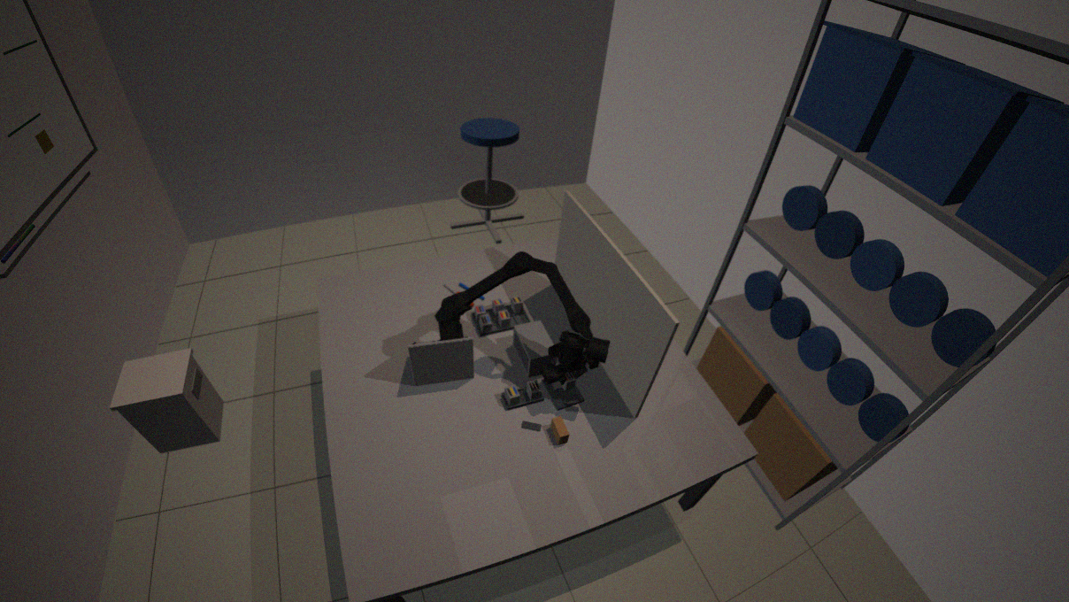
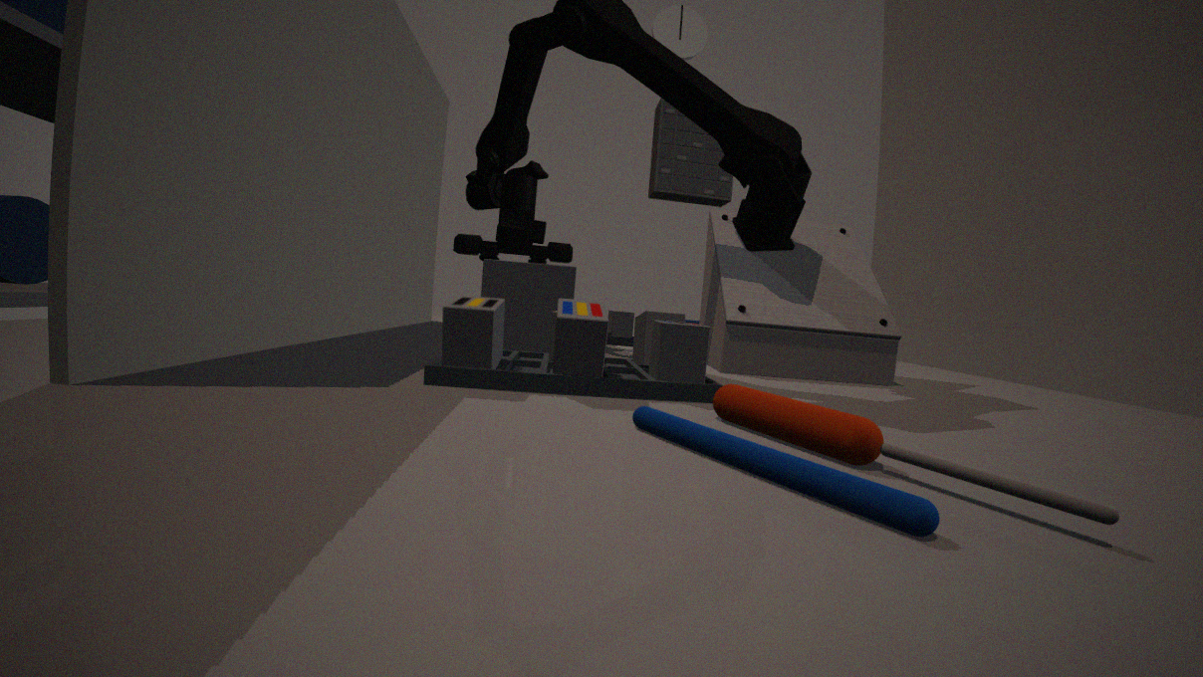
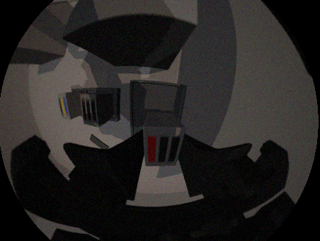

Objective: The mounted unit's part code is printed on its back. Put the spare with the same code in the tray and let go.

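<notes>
My gripper (image 1: 562, 378) (image 3: 160, 131) is shut on a grey block (image 3: 163, 122) with one red and two black stripes. It holds the block low at the tray (image 1: 571, 404) (image 3: 156, 97); whether the block touches the tray floor I cannot tell. In the exterior view the fingertips are hidden behind a grey panel. A small base beside the tray bears a yellow-and-blue striped unit (image 1: 512, 397) (image 3: 64, 106) and a unit with dark and pale stripes (image 1: 534, 389) (image 3: 89, 109). Spare blocks, among them a blue-yellow-red striped one (image 2: 581, 340), stand in the rack (image 1: 489, 331) (image 2: 522, 381).
A tall partition (image 1: 613, 313) (image 2: 252, 210) stands close beside the tray. A low upright panel (image 1: 521, 350) (image 2: 528, 298) stands between rack and tray. An orange block (image 1: 559, 431) and a small grey piece (image 1: 531, 426) lie nearby. A screwdriver (image 2: 795, 424) and blue rod (image 2: 783, 471) lie by the rack.
</notes>
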